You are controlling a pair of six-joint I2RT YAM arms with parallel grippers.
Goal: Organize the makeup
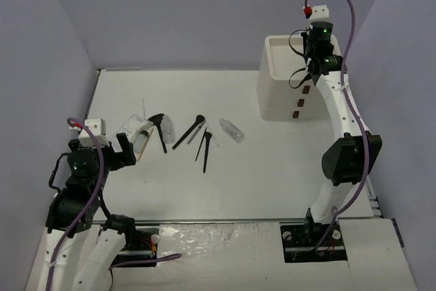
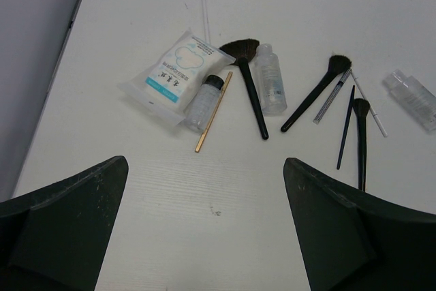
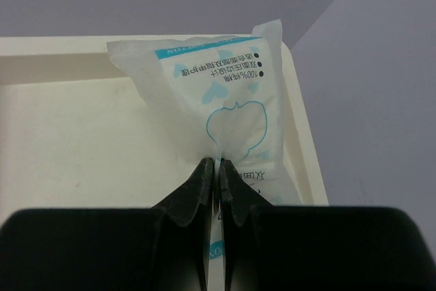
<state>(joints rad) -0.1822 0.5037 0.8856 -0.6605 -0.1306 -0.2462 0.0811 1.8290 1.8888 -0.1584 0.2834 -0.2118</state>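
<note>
Pinched tight in my right gripper (image 3: 216, 168), one sachet (image 3: 225, 86) hangs just beyond the fingertips over the box's top tray (image 3: 68, 134), not yet released. Ahead of my wide-open left gripper (image 2: 204, 168), the second sachet (image 2: 170, 73), brushes (image 2: 248, 93), vials (image 2: 269, 76) and stick (image 2: 214, 110) lie unsorted.

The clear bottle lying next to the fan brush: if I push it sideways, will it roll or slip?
Likely rolls: the clear bottle looks round and lies on its side on the smooth table. The fan brush close on one side might block it that way. Its glossy wall could slip in a light pinch.
</note>
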